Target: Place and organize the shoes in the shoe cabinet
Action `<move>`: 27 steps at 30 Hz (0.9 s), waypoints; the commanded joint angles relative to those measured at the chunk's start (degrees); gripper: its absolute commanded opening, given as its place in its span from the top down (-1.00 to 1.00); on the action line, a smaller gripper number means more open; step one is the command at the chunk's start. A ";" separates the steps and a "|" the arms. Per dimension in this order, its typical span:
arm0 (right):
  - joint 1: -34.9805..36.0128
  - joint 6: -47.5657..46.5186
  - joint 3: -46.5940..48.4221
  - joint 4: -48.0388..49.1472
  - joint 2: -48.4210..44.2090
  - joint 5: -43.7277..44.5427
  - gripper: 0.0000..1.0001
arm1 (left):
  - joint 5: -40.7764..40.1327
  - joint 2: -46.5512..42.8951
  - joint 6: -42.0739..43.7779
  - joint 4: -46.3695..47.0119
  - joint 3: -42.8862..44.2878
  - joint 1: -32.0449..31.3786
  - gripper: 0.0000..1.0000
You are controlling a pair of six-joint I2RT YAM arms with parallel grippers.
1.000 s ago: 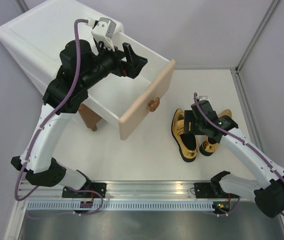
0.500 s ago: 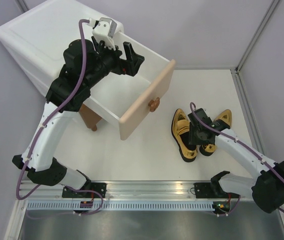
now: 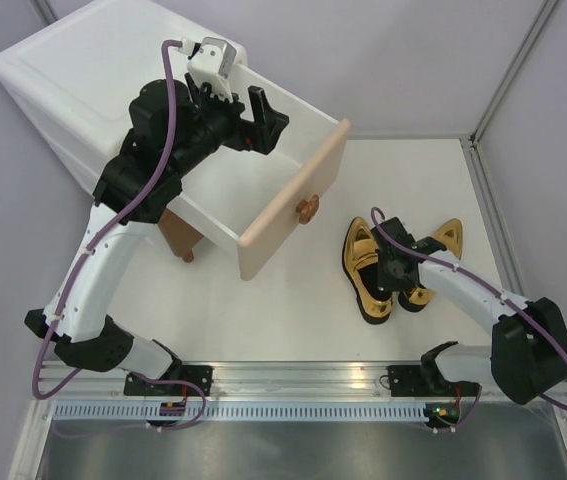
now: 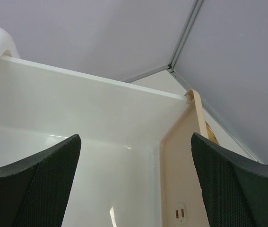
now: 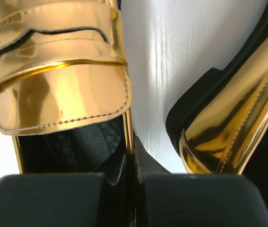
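The gold loafer (image 3: 365, 272) I am after is lying upright on the white counter (image 3: 293, 320), to the right of the shoe cabinet (image 3: 73, 80). Its long axis is running roughly from the near edge toward the far one. The second gold loafer (image 3: 435, 258) is sitting just beside it on the right, angled outward.

The right gripper (image 3: 393, 268) is sitting between the two shoes and is the only one within reach of them. In the right wrist view the gripper (image 5: 134, 189) is pinching the gold loafer (image 5: 58, 85) by the side wall of its opening. The pads are pressed together on the thin rim, while the second gold loafer (image 5: 228, 123) is lying apart across a strip of bare counter. The right arm is stretching low from its base, up and to the left, with the wrist tipped down.

The beige upper drawer (image 3: 288, 205) is standing pulled out, up and to the left of the grasped shoe, so I am judging that the carry has to go that way and over the drawer front.

The left gripper (image 3: 253, 118) is hovering above the drawer's rear part with its jaws spread wide and nothing in them. The left arm is arching high over the cabinet. Its wrist view is showing the drawer's pale inside (image 4: 100, 118) bare where I can see it. I am not seeing any purple shoes in these views.
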 commanded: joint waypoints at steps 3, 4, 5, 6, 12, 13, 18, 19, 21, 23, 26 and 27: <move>-3.79 -1.82 6.12 2.78 -2.80 3.91 0.99 | 3.41 -0.86 1.76 1.99 -0.48 0.13 -1.00; -4.59 -1.91 7.35 2.52 -3.16 4.26 0.99 | 3.76 -0.78 1.76 2.08 -0.48 0.21 -1.00; -5.38 -2.17 9.89 2.17 -3.68 4.96 0.99 | 3.94 -0.77 1.59 2.08 -0.48 0.13 -1.00; -7.22 -2.43 11.22 2.08 -3.86 5.14 0.99 | 4.03 -0.60 1.58 2.08 -0.31 0.13 -0.99; -14.16 -2.70 22.82 1.90 -2.90 5.50 0.99 | 3.24 -0.42 1.50 2.08 0.13 0.21 -1.00; -14.88 -2.79 24.57 1.90 -2.55 5.76 0.99 | 2.45 -0.42 1.50 2.08 0.13 0.13 -1.00; -17.52 -3.75 38.72 3.13 0.53 6.11 0.99 | 1.22 -0.34 1.76 2.16 0.92 0.13 -1.00; -17.61 -4.01 40.92 3.83 1.58 6.11 0.99 | 1.21 -0.42 1.93 2.08 1.10 0.21 -1.00; -17.61 -4.28 47.33 4.88 2.64 5.59 0.99 | 1.21 -0.60 2.02 2.16 1.18 0.13 -1.00; -17.70 -4.11 52.24 7.33 3.86 4.10 0.99 | -0.45 -0.69 2.11 2.08 1.10 0.13 -0.99; -17.61 -2.88 56.48 12.08 4.75 0.60 0.99 | -1.16 -1.12 2.55 2.08 1.01 0.21 -1.00; -17.61 -2.53 57.02 13.57 4.75 -0.47 0.99 | -1.68 -1.30 2.64 2.08 0.92 0.21 -0.99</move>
